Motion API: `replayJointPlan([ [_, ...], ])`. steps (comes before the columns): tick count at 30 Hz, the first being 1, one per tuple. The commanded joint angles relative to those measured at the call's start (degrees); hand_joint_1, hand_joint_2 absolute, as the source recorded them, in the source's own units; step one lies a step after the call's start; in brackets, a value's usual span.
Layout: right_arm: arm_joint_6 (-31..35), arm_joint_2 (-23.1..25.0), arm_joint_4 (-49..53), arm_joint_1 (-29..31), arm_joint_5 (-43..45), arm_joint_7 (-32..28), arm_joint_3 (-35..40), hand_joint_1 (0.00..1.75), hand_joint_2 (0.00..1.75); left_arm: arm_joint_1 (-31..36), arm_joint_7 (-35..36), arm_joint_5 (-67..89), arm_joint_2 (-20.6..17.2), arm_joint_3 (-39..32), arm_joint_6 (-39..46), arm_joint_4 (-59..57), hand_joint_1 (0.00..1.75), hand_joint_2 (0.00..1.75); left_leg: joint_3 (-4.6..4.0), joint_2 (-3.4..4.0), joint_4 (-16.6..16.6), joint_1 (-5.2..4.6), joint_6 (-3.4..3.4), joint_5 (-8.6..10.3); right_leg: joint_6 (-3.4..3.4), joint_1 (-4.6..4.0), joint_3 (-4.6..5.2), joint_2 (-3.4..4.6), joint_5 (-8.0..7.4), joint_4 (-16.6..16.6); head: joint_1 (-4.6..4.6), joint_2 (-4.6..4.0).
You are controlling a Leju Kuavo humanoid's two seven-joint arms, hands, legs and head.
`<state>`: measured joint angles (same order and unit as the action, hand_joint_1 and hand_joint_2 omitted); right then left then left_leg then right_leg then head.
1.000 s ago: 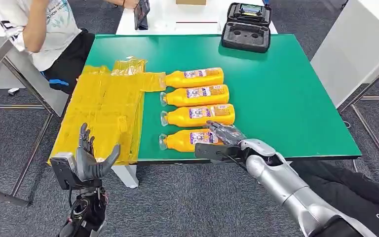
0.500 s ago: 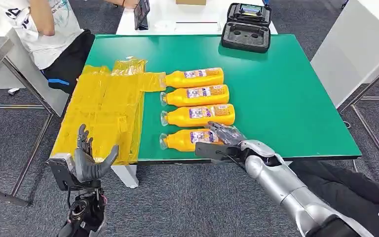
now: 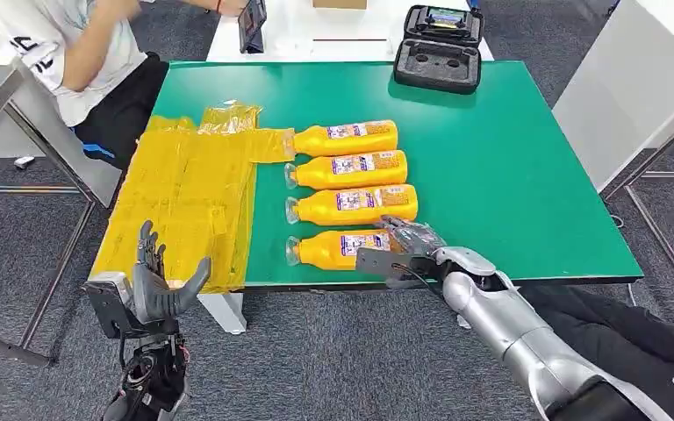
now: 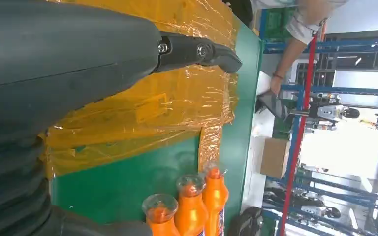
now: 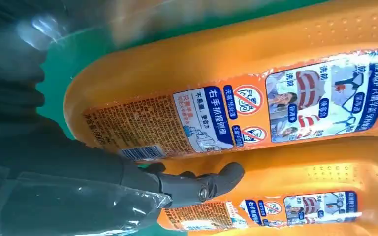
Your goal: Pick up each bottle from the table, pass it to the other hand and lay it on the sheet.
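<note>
Right hand point(image 3: 408, 243) shifted slightly right, fingers now draped over base end of nearest bottle point(image 3: 338, 248) at bench point(image 3: 509, 158) edge, grip unclear; left hand point(image 3: 154, 285) open, empty

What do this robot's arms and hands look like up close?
The right arm is smooth, rounded silver metal, ending in a dark grey right hand with slim black fingers. The left hand is dark grey too, with a boxy wrist block and a thin black cable below.
</note>
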<state>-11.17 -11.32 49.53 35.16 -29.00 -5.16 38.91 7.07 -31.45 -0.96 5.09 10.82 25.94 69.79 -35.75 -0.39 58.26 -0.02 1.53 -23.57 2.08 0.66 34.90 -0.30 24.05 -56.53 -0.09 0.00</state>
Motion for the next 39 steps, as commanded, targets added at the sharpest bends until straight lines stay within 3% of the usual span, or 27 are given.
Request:
replayJointPlan([
  [1,-0.1,0.4,-4.7,2.3,0.1,-0.1,0.3,0.00,1.75,1.7,0.3,-0.2,-0.6,0.4,-0.2,-3.3,0.00,1.75,0.22,0.04,0.0,0.01,-0.07,-0.07,-0.07,-0.01,-0.21,0.03,0.06,0.0,0.00,0.00],
  [7,-0.2,0.6,-6.2,3.1,0.5,0.2,-0.1,0.00,1.75,2.0,0.4,-0.5,-0.7,0.6,0.0,-3.3,0.00,1.75,0.17,0.02,0.0,0.00,-0.06,-0.05,-0.05,0.00,-0.17,0.02,0.05,0.0,0.00,0.00],
  [9,0.1,0.7,-6.2,2.8,0.4,0.0,-0.2,0.00,1.75,1.7,0.4,-0.8,-0.7,0.5,0.0,-3.1,0.00,1.75,0.52,0.09,0.0,0.05,-0.15,-0.20,-0.14,-0.05,-0.51,0.07,0.17,0.1,0.00,0.00],
  [16,-1.1,1.5,-8.0,3.8,-0.2,0.4,0.4,0.02,1.75,1.0,0.3,-1.0,-0.7,0.3,0.1,-2.4,0.00,1.75,0.21,0.09,0.0,0.01,-0.08,-0.09,-0.08,-0.01,-0.19,0.09,0.06,0.0,0.00,0.00],
  [17,-1.2,1.5,-8.4,3.8,-0.1,0.3,0.4,0.10,1.75,1.0,0.3,-1.1,-0.7,0.3,0.1,-2.5,0.00,1.75,0.30,0.11,0.0,0.02,-0.10,-0.11,-0.09,-0.02,-0.27,0.10,0.08,0.0,0.00,0.00],
  [19,-1.4,1.7,-9.2,4.1,-0.1,0.2,0.4,0.47,1.75,1.1,0.2,-1.3,-0.7,0.3,0.2,-2.8,0.00,1.75,0.19,0.10,0.0,0.00,-0.07,-0.07,-0.06,-0.01,-0.16,0.09,0.04,0.0,0.00,0.00],
  [21,-1.7,1.7,-10.0,4.7,-0.1,0.1,0.6,1.33,1.75,1.2,0.2,-1.4,-0.7,0.2,0.2,-3.0,0.00,1.75,0.17,0.08,0.0,0.00,-0.06,-0.06,-0.05,0.00,-0.14,0.07,0.04,0.0,0.00,0.00],
  [28,-2.6,2.1,-11.7,6.3,0.1,-0.3,1.1,1.52,1.75,1.4,0.1,-1.9,-0.6,0.4,0.2,-3.8,0.00,1.75,0.29,0.10,-0.1,0.01,-0.09,-0.09,-0.08,-0.01,-0.26,0.09,0.06,0.0,0.00,0.00],
  [30,-2.5,1.9,-12.0,6.3,0.1,-0.6,1.3,1.68,1.75,1.4,0.0,-2.4,-0.5,0.4,0.1,-4.1,0.00,1.75,0.29,0.11,-0.1,0.02,-0.09,-0.10,-0.09,-0.02,-0.26,0.10,0.07,0.0,0.00,0.00],
  [39,-2.9,1.7,-12.4,6.1,1.1,-1.4,1.0,1.73,1.75,1.3,-0.3,-2.6,-0.5,0.5,0.3,-4.0,0.00,1.75,0.27,0.06,0.0,0.01,-0.08,-0.09,-0.07,-0.01,-0.26,0.05,0.07,0.0,0.00,0.00],
])
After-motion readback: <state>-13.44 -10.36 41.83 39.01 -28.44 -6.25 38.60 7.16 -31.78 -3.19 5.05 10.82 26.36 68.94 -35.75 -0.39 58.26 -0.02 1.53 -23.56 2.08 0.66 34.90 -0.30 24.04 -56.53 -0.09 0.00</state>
